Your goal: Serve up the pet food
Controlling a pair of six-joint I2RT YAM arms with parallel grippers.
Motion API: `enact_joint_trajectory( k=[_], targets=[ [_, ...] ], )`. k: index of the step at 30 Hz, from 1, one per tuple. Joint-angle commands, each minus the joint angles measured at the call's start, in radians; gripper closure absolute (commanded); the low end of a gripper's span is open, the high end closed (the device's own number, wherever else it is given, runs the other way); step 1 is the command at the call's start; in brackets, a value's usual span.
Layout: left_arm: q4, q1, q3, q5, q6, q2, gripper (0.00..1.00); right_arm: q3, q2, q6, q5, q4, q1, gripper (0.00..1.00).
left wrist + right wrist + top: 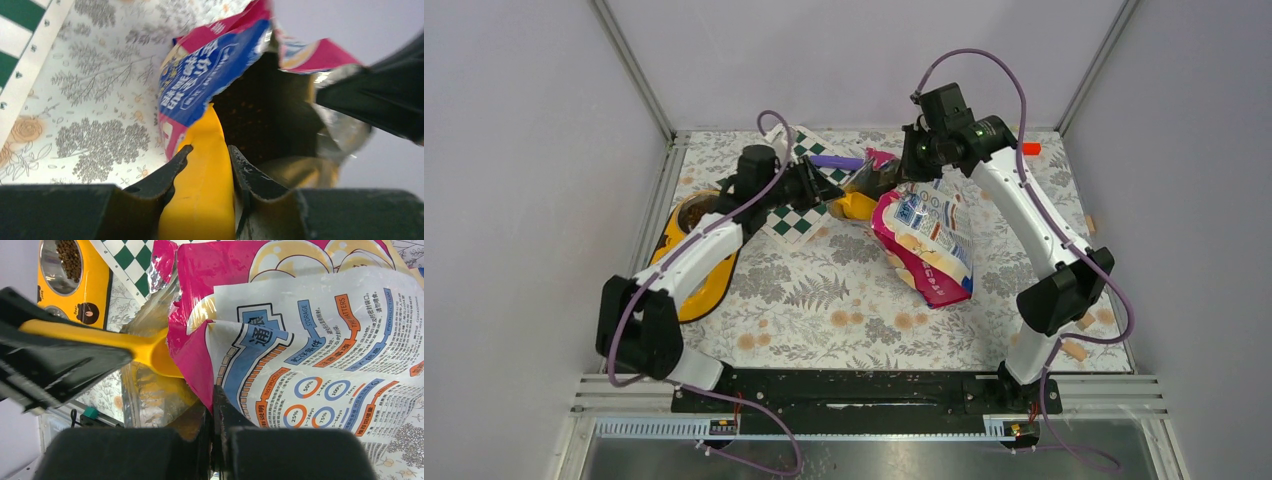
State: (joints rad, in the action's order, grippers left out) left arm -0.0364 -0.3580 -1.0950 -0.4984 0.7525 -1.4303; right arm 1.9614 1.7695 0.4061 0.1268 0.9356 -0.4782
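Note:
The pink-and-blue pet food bag (929, 240) lies on the table with its open mouth toward the back left. My right gripper (911, 170) is shut on the upper edge of that mouth (214, 395) and holds it up. My left gripper (819, 188) is shut on the handle of the yellow scoop (202, 190). The scoop's bowl (160, 357) reaches into the bag's mouth. Dark kibble (260, 110) shows inside the bag (210, 75). Some kibble (70, 257) lies in one bowl of the yellow feeder (95, 280).
The yellow double-bowl feeder (686, 250) lies at the left under my left arm. A green-and-white checkerboard (799, 200) and a purple marker (836, 161) lie behind the scoop. A small red object (1030, 148) sits at the back right.

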Motion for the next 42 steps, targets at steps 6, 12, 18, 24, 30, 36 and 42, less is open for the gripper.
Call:
enact_joint_trajectory(
  k=[6,12,18,24,30,36,42],
  targets=[
    [-0.209,-0.136,-0.280,0.190,-0.033,-0.238,1.00,0.018,0.045,-0.046,-0.065,-0.074,-0.067,1.00],
    [-0.155,-0.153,-0.298,0.082,0.021,-0.300,1.00,-0.002,0.040,-0.035,-0.069,-0.087,-0.069,1.00],
    [0.015,-0.121,-0.244,-0.031,0.128,-0.251,1.00,-0.001,0.027,-0.010,-0.085,-0.087,-0.062,1.00],
    [0.229,-0.042,-0.129,-0.137,0.275,-0.163,1.00,0.010,-0.010,0.039,0.004,-0.086,-0.014,1.00],
    [0.236,0.002,-0.119,-0.175,0.278,-0.113,1.00,0.035,-0.046,0.067,0.067,-0.087,0.042,1.00],
    [0.253,0.050,-0.118,-0.205,0.266,-0.071,1.00,0.043,-0.077,0.082,0.109,-0.087,0.085,1.00],
    [0.314,0.083,-0.113,-0.254,0.310,-0.064,1.00,0.042,-0.099,0.096,0.125,-0.087,0.113,1.00]
  ],
)
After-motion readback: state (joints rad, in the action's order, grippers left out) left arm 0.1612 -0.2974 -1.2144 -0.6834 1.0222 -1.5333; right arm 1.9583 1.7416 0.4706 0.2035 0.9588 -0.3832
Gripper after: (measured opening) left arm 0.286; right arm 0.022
